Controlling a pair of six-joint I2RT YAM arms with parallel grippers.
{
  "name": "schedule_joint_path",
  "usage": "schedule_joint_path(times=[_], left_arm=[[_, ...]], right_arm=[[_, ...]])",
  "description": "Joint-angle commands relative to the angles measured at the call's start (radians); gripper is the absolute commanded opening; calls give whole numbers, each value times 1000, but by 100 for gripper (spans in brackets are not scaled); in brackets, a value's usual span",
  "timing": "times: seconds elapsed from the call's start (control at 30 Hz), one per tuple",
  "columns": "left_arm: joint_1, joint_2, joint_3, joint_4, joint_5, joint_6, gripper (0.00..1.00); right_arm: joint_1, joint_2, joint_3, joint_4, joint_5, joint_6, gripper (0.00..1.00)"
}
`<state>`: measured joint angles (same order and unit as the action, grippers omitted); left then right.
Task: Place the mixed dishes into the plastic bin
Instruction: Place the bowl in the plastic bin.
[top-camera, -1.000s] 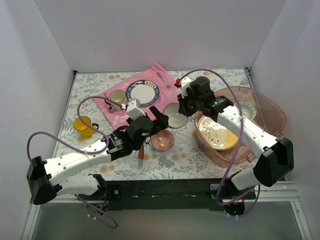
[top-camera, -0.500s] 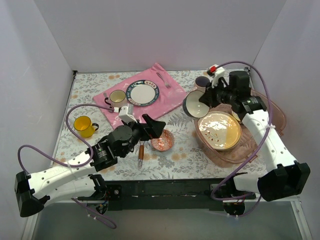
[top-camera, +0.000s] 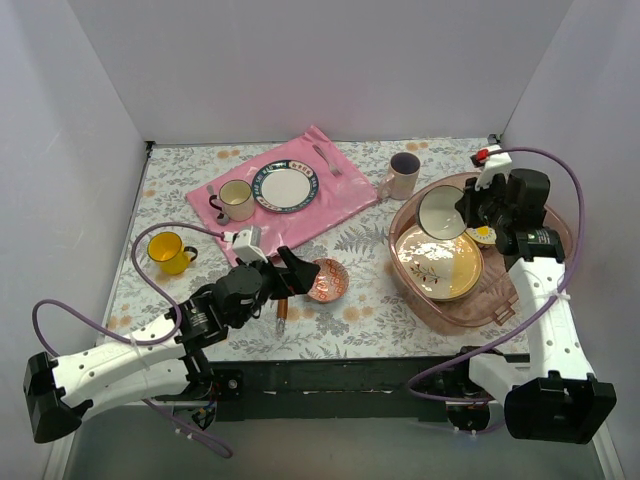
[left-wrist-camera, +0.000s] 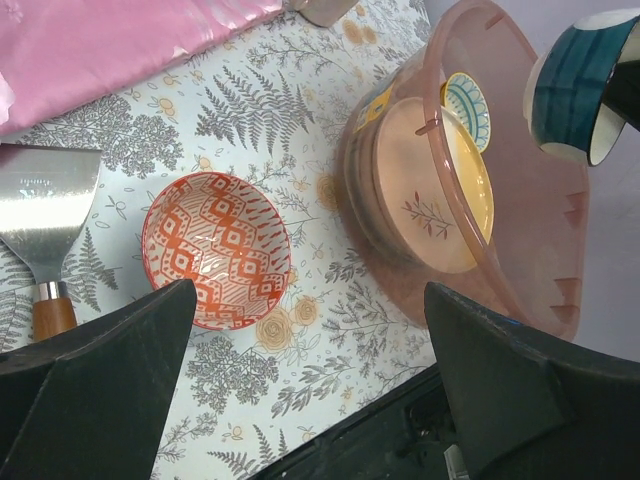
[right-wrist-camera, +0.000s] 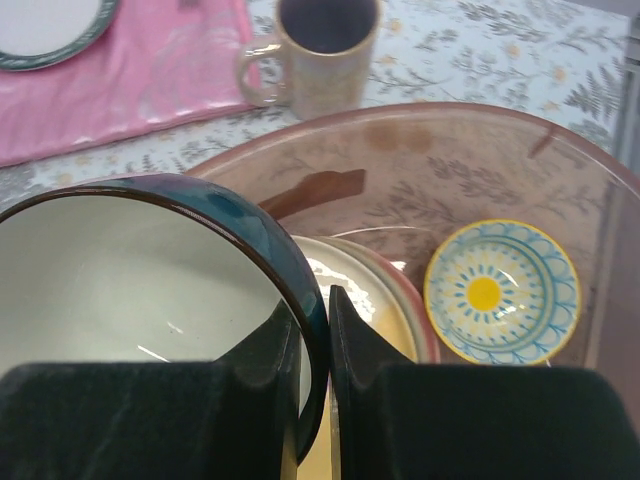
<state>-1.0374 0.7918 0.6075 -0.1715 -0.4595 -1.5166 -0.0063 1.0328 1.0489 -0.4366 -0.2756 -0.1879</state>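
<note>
Pink plastic we can see through makes the bin (left-wrist-camera: 540, 250). Over it hangs the blue bowl (right-wrist-camera: 130, 290), white inside and tipped on its side. We see the right pincer (right-wrist-camera: 313, 335) pinching its rim, one finger inside and one outside. Down in the bin lie a yellow plate (top-camera: 437, 262) and a little saucer (right-wrist-camera: 500, 290). Left of the bin, the left pincer (top-camera: 303, 276) is spread wide near a red bowl (left-wrist-camera: 215, 250) on the counter (top-camera: 360, 310). A mug (top-camera: 404, 175) stands just beside the bin.

Left arm (top-camera: 130, 350) and right arm (top-camera: 545, 300): white links, black joints, purple cables (top-camera: 545, 151), and seemingly one red tab (top-camera: 481, 156).
</note>
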Motion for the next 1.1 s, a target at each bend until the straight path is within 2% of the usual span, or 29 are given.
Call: schedule_joint_path(times=[0.0, 0.3, 0.57, 1.07], left_arm=[[5, -40, -23, -22, -11, -19, 98], [5, -94, -61, -37, -24, -47, 98], [4, -131, -91, -39, -33, -62, 98], [4, -147, -107, -42, -41, -67, 98]], right_arm=[[-64, -17, -3, 133, 121, 59, 1], [-213, 39, -47, 193, 185, 149, 1], [-339, 165, -33, 208, 197, 131, 1], [-362, 369, 26, 263, 200, 123, 1]])
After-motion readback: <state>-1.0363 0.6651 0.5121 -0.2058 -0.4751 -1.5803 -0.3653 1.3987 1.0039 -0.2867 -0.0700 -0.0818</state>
